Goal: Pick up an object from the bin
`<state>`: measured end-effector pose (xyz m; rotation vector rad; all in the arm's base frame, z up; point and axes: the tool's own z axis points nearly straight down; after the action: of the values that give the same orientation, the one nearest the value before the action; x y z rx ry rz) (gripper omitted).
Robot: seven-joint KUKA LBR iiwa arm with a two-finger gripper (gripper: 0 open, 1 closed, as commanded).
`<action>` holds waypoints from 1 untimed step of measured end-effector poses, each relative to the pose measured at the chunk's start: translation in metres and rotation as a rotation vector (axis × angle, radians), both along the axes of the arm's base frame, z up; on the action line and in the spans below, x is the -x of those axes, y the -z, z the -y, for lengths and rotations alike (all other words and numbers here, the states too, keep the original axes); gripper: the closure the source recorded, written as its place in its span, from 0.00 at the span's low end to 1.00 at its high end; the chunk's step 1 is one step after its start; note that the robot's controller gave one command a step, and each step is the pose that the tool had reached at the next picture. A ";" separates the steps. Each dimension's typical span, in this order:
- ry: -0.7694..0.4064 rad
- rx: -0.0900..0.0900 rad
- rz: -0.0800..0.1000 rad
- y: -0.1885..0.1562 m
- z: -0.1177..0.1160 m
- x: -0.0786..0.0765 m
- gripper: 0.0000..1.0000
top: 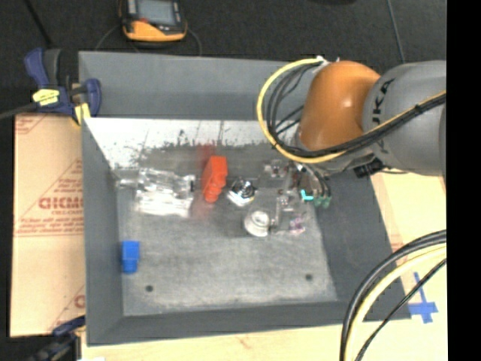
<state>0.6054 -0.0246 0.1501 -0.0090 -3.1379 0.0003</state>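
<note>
From my remote desk I see the gripper (288,201) low over the right-centre floor of the bin (225,295), just beside a small round white piece (258,222) that looks pale and cap-like, with a hollow middle. Whether the gripper is apart or together I cannot tell. An orange block (214,177) lies further left, and a blue block (130,256) sits well apart.

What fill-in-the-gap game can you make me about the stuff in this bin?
The small block alone in the bin's lower left corner is ____.
The taller block near the middle is ____.
The clear plastic piece lies to that taller block's ____ in the view.
The gripper hangs over the bin's ____ side, by a small round white thing.
Missing words: blue, orange, left, right.
</note>
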 end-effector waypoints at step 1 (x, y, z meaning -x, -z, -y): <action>0.100 -0.001 0.002 0.083 0.020 0.007 0.00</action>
<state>0.5988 -0.0441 0.0670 -0.1654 -3.1360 -0.0009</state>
